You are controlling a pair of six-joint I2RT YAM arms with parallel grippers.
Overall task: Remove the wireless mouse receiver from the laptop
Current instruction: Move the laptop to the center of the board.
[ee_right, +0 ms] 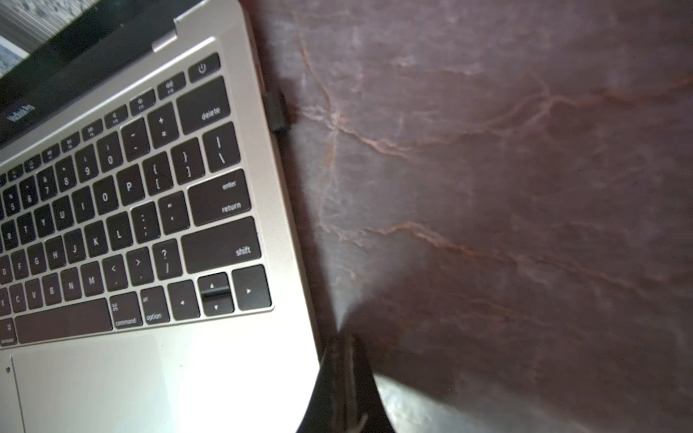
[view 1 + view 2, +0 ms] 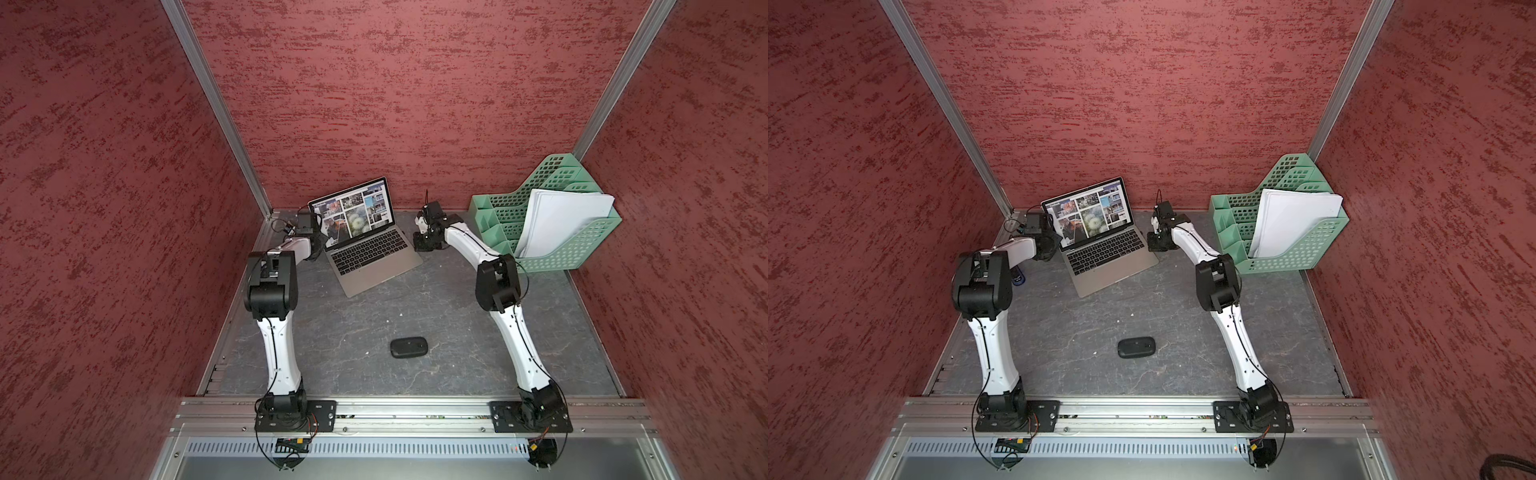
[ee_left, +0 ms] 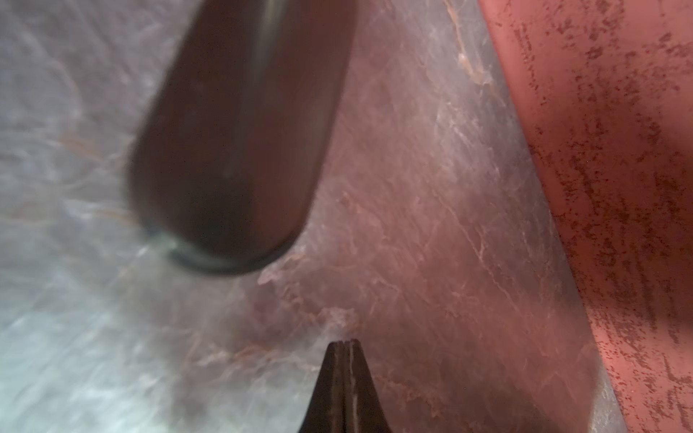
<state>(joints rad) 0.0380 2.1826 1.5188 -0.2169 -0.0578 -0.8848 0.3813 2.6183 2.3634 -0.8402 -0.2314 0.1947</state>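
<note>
well apart from laptop: mouse, green rack

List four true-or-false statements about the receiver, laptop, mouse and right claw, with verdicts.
1. The wireless mouse receiver is plugged into the laptop's side edge. True.
2. The right claw grips the receiver. False: it is shut, empty, and apart from it.
3. The laptop's lid is closed. False: it is open, its screen showing photos.
4. The black mouse lies on the table, apart from the laptop. True.
</note>
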